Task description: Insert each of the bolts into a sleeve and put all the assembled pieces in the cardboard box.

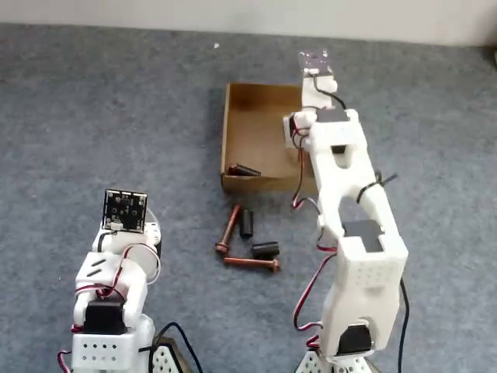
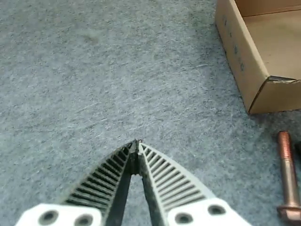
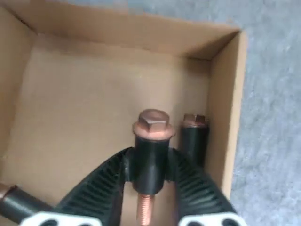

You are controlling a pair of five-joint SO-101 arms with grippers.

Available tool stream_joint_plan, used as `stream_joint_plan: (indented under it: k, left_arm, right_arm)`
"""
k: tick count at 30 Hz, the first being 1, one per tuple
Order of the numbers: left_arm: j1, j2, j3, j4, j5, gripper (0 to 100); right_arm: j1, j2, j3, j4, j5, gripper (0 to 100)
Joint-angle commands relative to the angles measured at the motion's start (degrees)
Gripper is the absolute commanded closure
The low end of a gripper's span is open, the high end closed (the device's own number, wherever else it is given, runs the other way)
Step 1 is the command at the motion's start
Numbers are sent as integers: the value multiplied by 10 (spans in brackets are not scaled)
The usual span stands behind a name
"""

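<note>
bolts (image 1: pixel 229 228) two loose, sleeves (image 1: pixel 246 223) two loose

Your table (image 1: pixel 93 93) wears a grey, short-napped covering (image 2: pixel 84 61) like felt or thin carpet, mottled lighter and darker, with faint streaks in the nap where you see it close up in the left wrist view. Along the far edge in the high view it ends at a pale, plain strip (image 1: pixel 155 11); whether that is wall or bare board you cannot tell. The light falls soft and even across the grey, and a small white speck (image 1: pixel 216 46) lies near that far edge.
</note>
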Motion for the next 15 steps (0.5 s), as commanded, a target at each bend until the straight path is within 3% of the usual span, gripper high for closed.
stream_joint_plan:
  k: [1,12,15]
  left_arm:
    - [-6,-5,-2,-17,-8,995]
    - [-6,-5,-2,-17,-8,995]
    - [-6,-5,-2,-18,-8,995]
  right_arm:
    - [7,21,-121,82,-8,870]
    - [-63,27,-383,484,-9,872]
    - [-79,26,-393,512,-17,885]
